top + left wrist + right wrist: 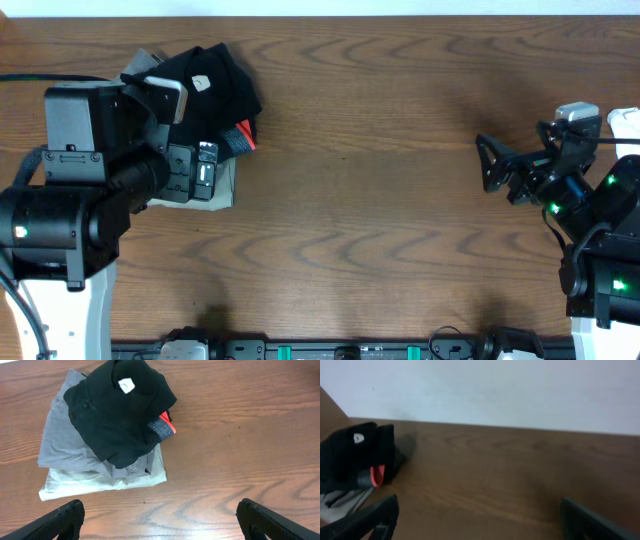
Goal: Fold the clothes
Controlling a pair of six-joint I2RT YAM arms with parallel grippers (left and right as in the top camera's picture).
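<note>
Left fingers (55,522) apart, black T-shirt (117,415) beyond

Wood table (400,200) w/ stack of folded grey garments (65,450) at far left, grey-&-red waistband (162,426) sticking out over stack's right edge, white wall (495,390) behind.

Overhead, my left arm (100,175) hides most of the grey garments (222,190) at 10 o'clock. On the right wrist view, the black T-shirt (350,455) at 9 o'clock is blurred and edge-cropped.

Soft matt blk cloth tee (115,425); grey cloth garments (65,450); smooth wood-grain table (250,435).
</note>
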